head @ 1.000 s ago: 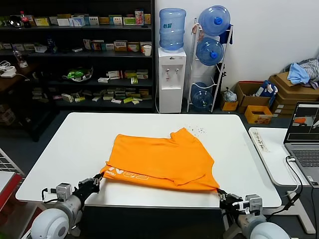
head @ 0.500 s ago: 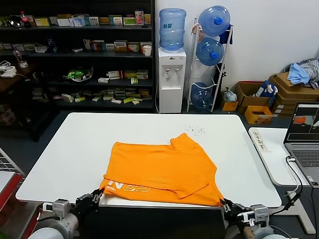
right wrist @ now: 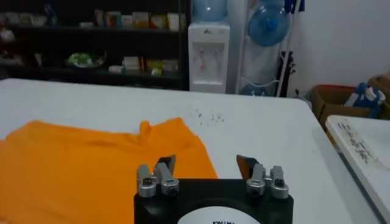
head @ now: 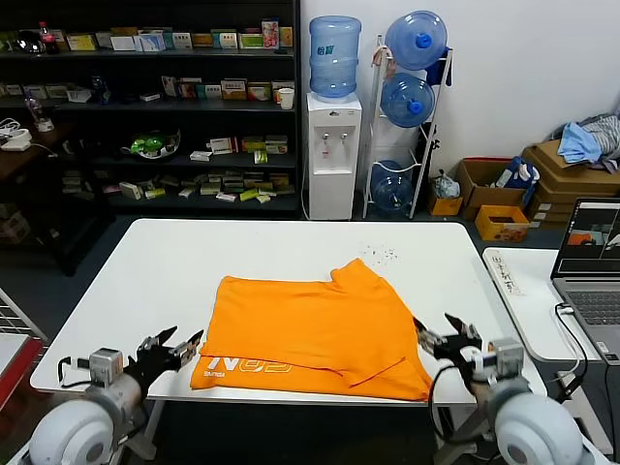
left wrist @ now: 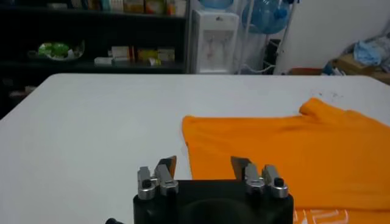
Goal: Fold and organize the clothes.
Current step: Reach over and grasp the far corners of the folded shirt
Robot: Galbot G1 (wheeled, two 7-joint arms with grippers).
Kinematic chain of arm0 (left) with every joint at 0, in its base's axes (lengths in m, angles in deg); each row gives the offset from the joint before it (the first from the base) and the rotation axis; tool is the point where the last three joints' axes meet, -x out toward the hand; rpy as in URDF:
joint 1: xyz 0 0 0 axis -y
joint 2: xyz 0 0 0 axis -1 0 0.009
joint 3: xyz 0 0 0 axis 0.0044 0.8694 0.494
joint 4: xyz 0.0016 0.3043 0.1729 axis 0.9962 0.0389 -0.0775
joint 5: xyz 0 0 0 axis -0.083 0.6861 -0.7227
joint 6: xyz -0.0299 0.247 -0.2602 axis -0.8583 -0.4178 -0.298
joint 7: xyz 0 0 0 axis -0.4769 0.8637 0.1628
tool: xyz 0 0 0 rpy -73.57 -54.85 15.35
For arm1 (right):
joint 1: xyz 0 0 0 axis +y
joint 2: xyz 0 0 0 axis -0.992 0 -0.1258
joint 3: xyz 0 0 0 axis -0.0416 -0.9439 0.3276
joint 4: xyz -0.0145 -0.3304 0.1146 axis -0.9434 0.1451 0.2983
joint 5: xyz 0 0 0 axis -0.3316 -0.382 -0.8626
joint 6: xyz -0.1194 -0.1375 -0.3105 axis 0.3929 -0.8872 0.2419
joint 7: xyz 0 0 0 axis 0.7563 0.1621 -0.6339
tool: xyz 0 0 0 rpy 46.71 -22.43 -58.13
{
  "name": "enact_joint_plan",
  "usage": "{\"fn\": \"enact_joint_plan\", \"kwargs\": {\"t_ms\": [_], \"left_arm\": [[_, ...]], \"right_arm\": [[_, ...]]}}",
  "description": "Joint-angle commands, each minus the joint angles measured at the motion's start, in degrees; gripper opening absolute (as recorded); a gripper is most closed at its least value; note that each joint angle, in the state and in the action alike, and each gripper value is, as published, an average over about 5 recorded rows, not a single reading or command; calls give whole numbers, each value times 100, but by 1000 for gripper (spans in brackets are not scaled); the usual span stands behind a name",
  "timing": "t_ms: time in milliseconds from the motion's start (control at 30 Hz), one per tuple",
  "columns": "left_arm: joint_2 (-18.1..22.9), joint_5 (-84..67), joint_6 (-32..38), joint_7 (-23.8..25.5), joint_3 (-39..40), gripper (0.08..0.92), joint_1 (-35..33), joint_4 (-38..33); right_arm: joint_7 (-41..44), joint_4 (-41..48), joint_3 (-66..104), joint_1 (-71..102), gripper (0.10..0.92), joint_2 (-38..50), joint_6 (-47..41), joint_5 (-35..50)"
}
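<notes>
With both pincers spread and empty — left gripper (head: 176, 346), right gripper (head: 438, 336) — your folded T-shirt (head: 315, 325) lies between them; its near hem lies close to the table's edge, so a careless regrab could drag it off.

Both arms sit low in the frame, the left claw (head: 179, 346) at lower left and the right claw (head: 438, 334) at lower right, each with fingers spread apart and holding nothing.

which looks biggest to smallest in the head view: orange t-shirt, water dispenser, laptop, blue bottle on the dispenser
1. orange T-shirt
2. water dispenser
3. laptop
4. blue bottle
</notes>
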Motion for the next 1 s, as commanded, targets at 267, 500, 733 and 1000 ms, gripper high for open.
{"fn": "enact_joint_plan", "kwargs": {"t_ms": [267,500,733,1000], "left_arm": [[1426,119,560,1064,2361,821,4459,4389],[1637,170,441,1076,2565,823,4521,4734],[1751,291,406,1088,2576,823,4495,4808],[1673,313,315,1068,2687,823,4454,4712]], "right_arm": [[427,4363,-1810,-3875,822,-2472,-57,-735],[566,5105,-1876,-3935,823,-2978,-225,-916],[761,5718,-1862,-4043,823,-3213,-152,-1294],[881,6189,-1812,-4210,823,-3407,-80,-1563]]}}
